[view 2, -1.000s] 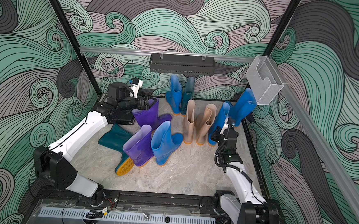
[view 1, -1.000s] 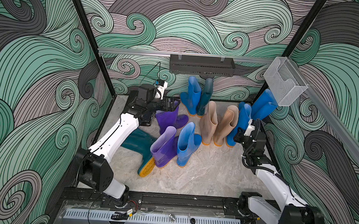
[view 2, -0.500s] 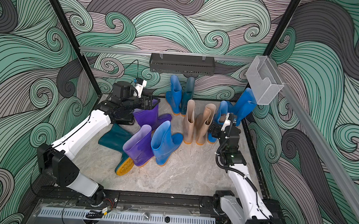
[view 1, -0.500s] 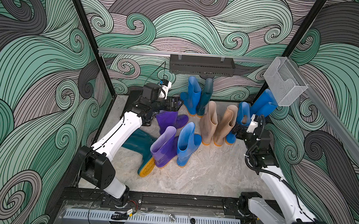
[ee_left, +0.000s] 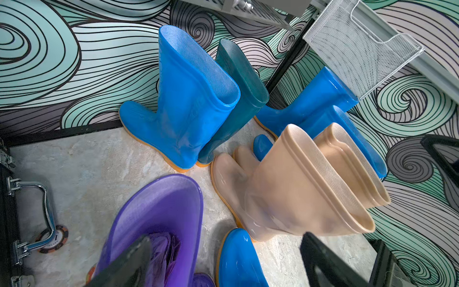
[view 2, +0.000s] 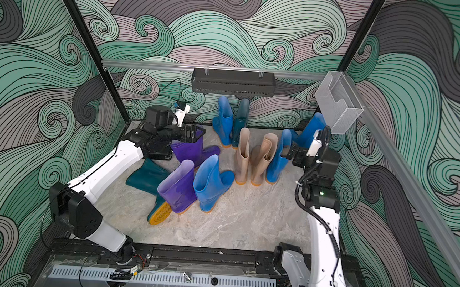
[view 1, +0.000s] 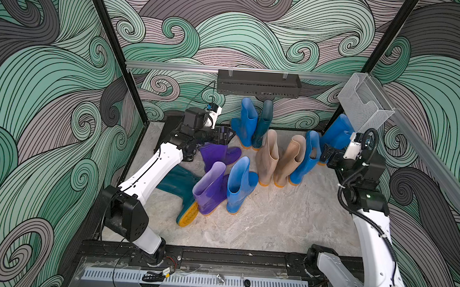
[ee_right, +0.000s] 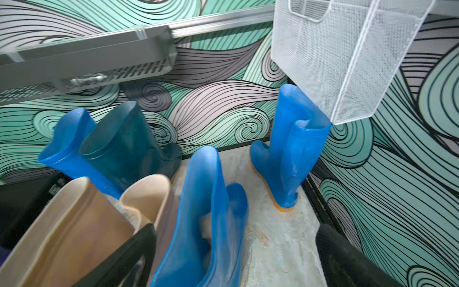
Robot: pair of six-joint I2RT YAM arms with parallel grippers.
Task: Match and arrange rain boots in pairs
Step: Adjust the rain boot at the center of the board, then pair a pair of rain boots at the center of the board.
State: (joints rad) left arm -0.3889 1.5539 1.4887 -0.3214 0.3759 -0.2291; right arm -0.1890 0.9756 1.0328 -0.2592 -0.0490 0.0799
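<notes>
Mid-frame the beige pair (view 1: pixel 278 159) stands upright; a teal boot (view 1: pixel 182 193) lies lower left. The left gripper (view 1: pixel 225 135), spread, hovers at the cuff of a purple boot (view 1: pixel 217 155). The right gripper (view 1: pixel 325 155), spread, sits beside a blue boot (view 1: pixel 304 165). The rubber is likely light, floppy and slick, so pinch the cuff rim.
</notes>
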